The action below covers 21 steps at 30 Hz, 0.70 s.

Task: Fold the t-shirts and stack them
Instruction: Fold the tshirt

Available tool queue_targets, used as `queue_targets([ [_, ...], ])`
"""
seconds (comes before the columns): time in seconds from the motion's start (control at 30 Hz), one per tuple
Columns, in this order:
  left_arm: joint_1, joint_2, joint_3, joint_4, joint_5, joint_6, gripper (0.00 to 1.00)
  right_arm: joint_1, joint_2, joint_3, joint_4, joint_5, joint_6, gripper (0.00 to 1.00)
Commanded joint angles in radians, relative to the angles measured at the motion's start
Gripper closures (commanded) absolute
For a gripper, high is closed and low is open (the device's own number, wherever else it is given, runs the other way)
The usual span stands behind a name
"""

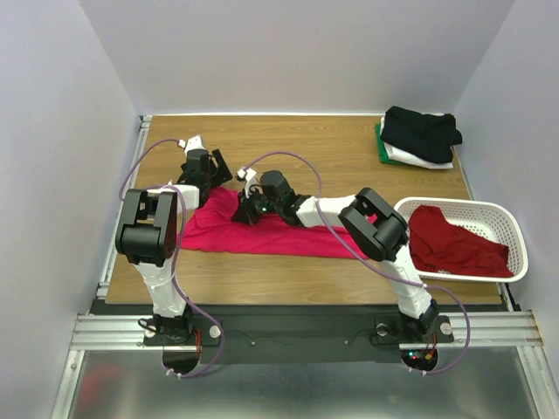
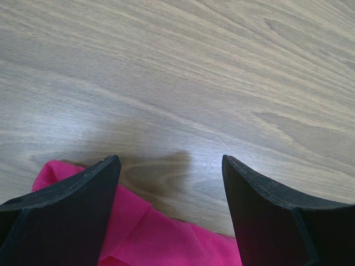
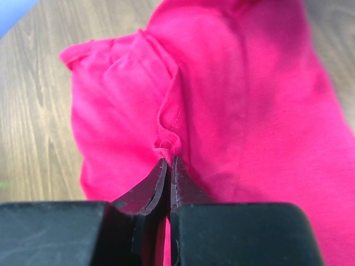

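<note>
Our right gripper (image 3: 168, 162) tight on the pink shirt (image 3: 238, 94), our left gripper (image 2: 171, 166) apart above the surface (image 2: 194, 61).

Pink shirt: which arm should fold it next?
Probably right: the right fingers are shut on a pinch of the pink shirt, while the left fingers hang open over the table at its edge.

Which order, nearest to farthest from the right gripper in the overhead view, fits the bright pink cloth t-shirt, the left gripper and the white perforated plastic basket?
1. The bright pink cloth t-shirt: pinched in the right gripper.
2. The left gripper: open, just to its left, at the shirt's far left corner.
3. The white perforated plastic basket: far off on the right side.
</note>
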<state>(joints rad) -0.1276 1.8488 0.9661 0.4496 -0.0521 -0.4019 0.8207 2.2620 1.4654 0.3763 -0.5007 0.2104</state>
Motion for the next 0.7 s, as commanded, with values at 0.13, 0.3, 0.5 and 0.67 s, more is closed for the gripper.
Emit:
queue_targets([
  [0.13, 0.006, 0.0, 0.051, -0.002, 0.003, 0.002, 0.14, 0.024, -0.091, -0.069, 0.079, 0.034, -0.045, 0.85],
  [0.3, 0.006, 0.007, 0.06, -0.014, 0.001, 0.002, 0.14, 0.031, -0.117, -0.106, 0.081, 0.031, -0.048, 0.66],
  [0.5, 0.006, 0.012, 0.068, -0.025, -0.002, 0.002, 0.14, 0.04, -0.159, -0.171, 0.105, 0.018, -0.055, 0.51],
  [0.67, 0.006, 0.013, 0.069, -0.026, -0.006, 0.0, 0.14, 0.043, -0.18, -0.217, 0.108, -0.07, -0.081, 0.5],
])
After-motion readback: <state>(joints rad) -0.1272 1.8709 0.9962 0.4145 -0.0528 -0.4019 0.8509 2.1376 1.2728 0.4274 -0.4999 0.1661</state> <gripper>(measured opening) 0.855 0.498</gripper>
